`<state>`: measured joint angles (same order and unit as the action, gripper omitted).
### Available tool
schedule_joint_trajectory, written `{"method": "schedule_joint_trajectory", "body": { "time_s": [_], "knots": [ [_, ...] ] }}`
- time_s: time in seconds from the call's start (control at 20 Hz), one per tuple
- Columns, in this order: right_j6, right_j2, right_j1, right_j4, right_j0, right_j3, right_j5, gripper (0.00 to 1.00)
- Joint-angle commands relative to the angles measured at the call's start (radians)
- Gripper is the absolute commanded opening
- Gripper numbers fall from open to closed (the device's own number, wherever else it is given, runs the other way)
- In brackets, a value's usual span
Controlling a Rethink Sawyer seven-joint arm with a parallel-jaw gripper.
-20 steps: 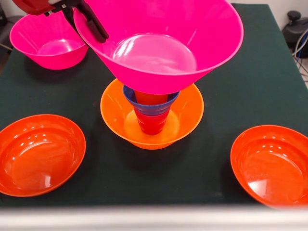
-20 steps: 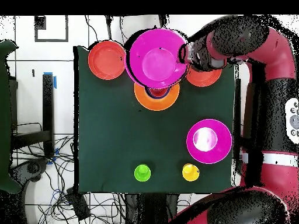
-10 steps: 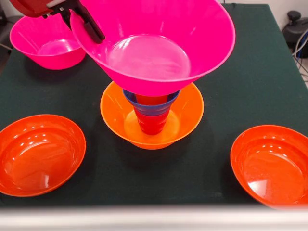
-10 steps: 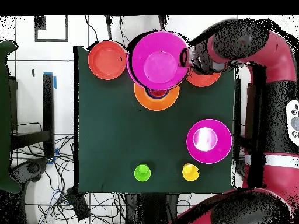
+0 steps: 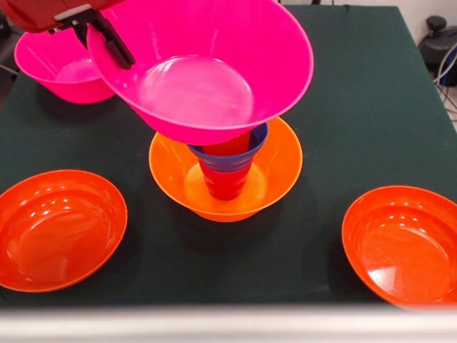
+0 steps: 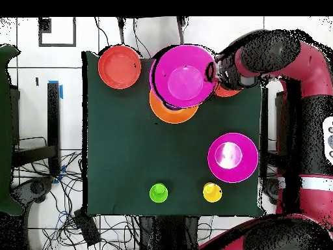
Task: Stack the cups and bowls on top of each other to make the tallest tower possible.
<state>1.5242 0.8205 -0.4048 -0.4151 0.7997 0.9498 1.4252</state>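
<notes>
Gripper: the gripper (image 5: 107, 39) is coming in at the 11 o'clock corner of the front view, its dark fingers (image 5: 113, 44) clamping the rim of a large pink bowl (image 5: 200, 68).
Held bowl: the pink bowl is hanging tilted in the air, its opening facing the front camera, its underside sitting just above the tower (image 5: 227, 161); whether it is touching the top piece cannot be told from here.
Tower: it is standing in the large orange bowl (image 5: 275, 171) at the middle of the table (image 5: 371, 107). A red cup (image 5: 225, 184) is standing at the bottom with the small blue bowl (image 5: 228, 158) resting on it and an orange-red piece showing inside the blue rim.
Overhead check: the held bowl (image 6: 183, 75) is covering most of the orange base (image 6: 170, 114), offset toward 1 o'clock from it.
Second pink bowl: it (image 5: 61, 64) is sitting on the table at 10 o'clock of the tower in the front view.
Shallow bowls: one red-orange bowl (image 5: 57, 229) is lying at 8 o'clock of the tower, the other (image 5: 403, 246) at 4 o'clock, both well apart from it.
Loose cups: the green cup (image 6: 159, 193) and yellow cup (image 6: 212, 192) are standing near the 6 o'clock edge of the table in the overhead view, well apart from the tower.
</notes>
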Motion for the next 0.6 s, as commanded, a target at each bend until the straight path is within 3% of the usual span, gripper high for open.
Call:
{"method": "schedule_joint_trajectory", "body": {
  "time_s": [0.05,0.6],
  "knots": [
    [-0.351,-0.024,-0.027,-0.088,0.007,0.099,-0.040,0.00],
    [-0.274,-0.013,-0.113,-0.089,0.037,0.234,-0.077,0.00]
  ]
}}
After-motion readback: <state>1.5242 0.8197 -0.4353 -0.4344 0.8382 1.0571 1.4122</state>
